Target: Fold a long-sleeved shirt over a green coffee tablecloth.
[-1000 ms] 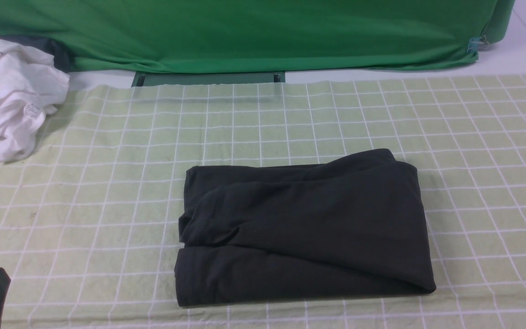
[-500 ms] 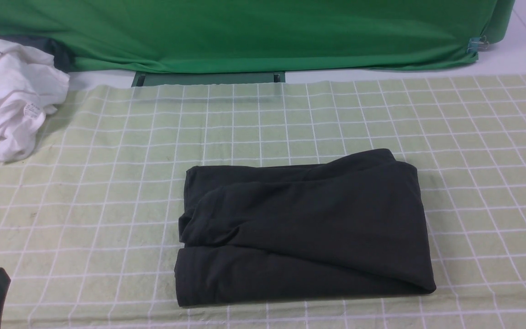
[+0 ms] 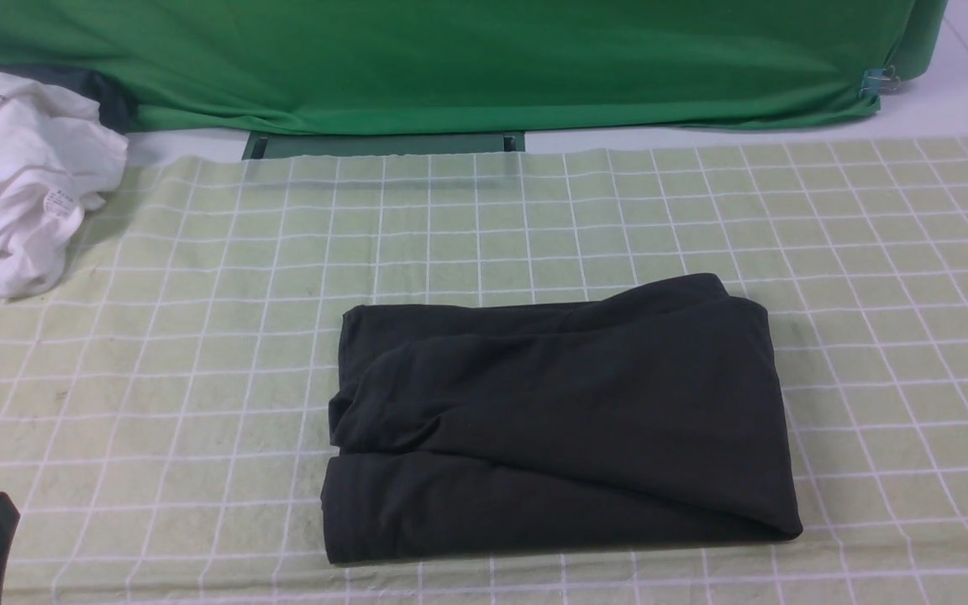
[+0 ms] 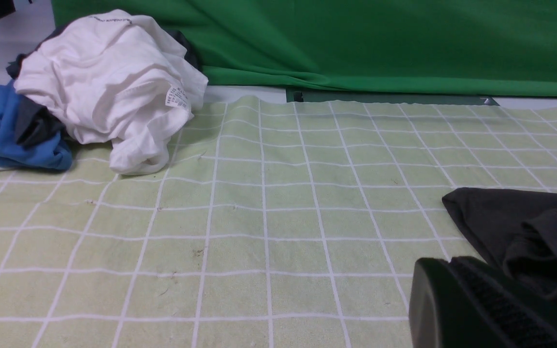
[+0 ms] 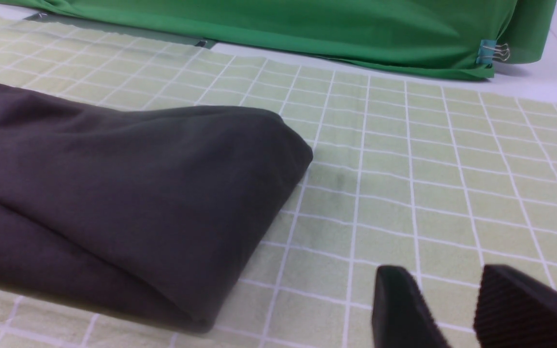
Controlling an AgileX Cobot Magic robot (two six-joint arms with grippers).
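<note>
Here the folded long-sleeved shirt (image 5: 114, 193) lies beside the right gripper (image 5: 457, 309), slightly parted and empty.

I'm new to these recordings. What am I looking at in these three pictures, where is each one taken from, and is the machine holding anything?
It is a two-armed robot. One camera sits between the arms looking forward; the others ride on each wrist. The long-sleeved shirt lies folded on the green coffee tablecloth. A crumpled white garment and a blue cloth sit far left, before a green backdrop. The right gripper is slightly open, empty, beside the shirt. Of the left gripper only one finger shows, holding nothing visible.
</note>
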